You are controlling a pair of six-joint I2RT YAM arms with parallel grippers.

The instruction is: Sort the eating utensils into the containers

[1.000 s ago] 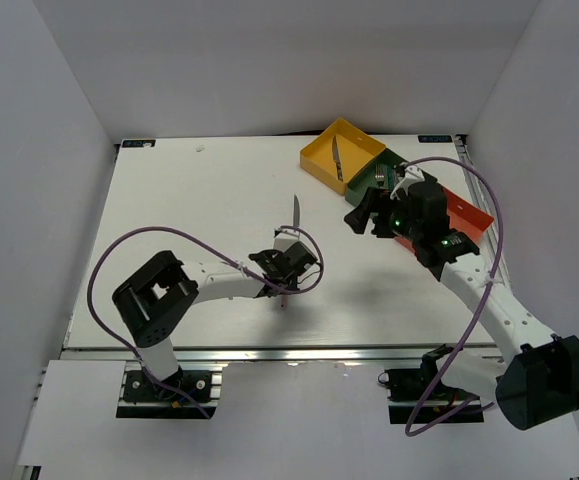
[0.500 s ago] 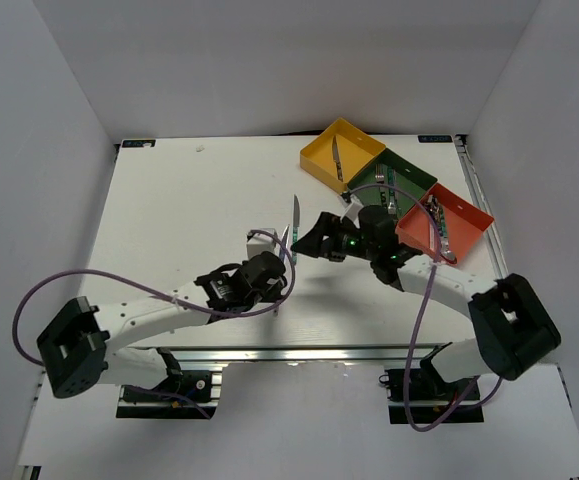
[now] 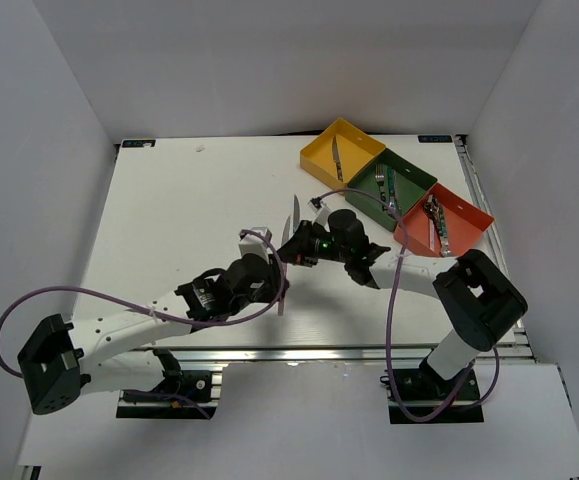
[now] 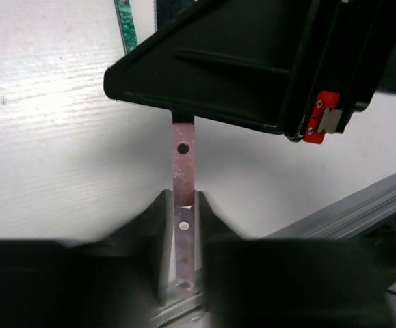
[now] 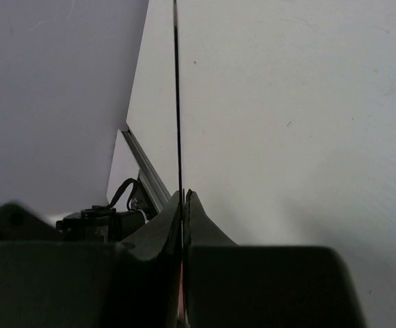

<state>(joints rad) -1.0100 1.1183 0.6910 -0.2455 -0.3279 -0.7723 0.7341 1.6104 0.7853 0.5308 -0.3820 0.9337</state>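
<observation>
Knife (image 4: pixel 183 164) with pink riveted handle is pinched by right tool (image 5: pixel 184 203) alone.

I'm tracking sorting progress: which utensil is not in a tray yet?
The pink-handled knife, gripped by the right gripper; the other utensils lie in the trays.

The top camera is looking down from above the near edge over the whole table (image 3: pixel 169 200). Both wrist cameras are looking in close, the right facing near-left, at the knife (image 4: pixel 183 164) mid-table.
</observation>
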